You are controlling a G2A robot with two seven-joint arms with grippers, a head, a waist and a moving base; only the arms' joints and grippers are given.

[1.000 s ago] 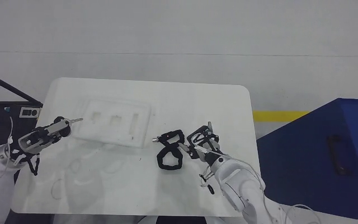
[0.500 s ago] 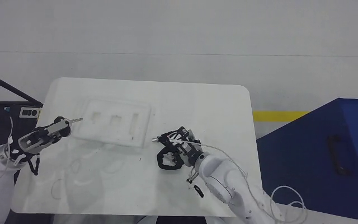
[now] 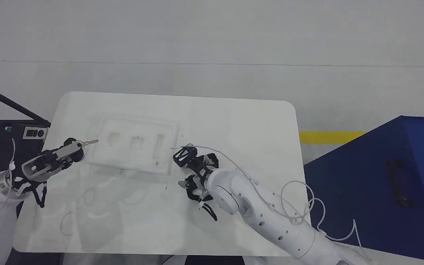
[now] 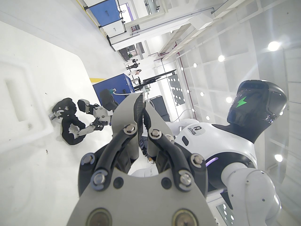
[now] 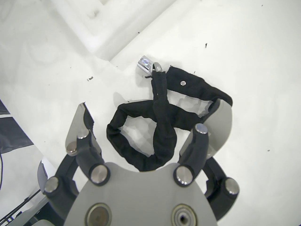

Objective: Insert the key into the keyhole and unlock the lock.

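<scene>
Slim silver metal key point(image 3: 90, 142): clamped in the left claw point(image 4: 142, 109), blade sticking out past the fingertips toward the foam tray's left end.

Left claw: fingers pressed together on the key, pads meeting around it in the left wrist view. Held at the table's left edge, well apart from the lock.

Black fabric-sleeved loop lock point(image 5: 162, 118): lying on the table just beside the tray's right near corner. Sleeve crossed over itself in a rough figure-eight.

Small silver metal lock head point(image 5: 145, 63): at the loop's end nearest the tray, on the table, close to the tray wall but apart from it. A small round mark on the end face; keyhole or not, cannot tell.

Right claw point(image 5: 152, 108): fingers spread wide, set astride the lock's loops from above. One fingertip above the sleeve, the other beside it over bare table. Nothing gripped.

White moulded foam tray point(image 3: 126, 156): on the table's left half, between key and lock. Two small square recesses and one long slot in it.

White rounded-corner table point(image 3: 252, 126): bearing tray and lock, with small dark specks scattered around the lock.
</scene>
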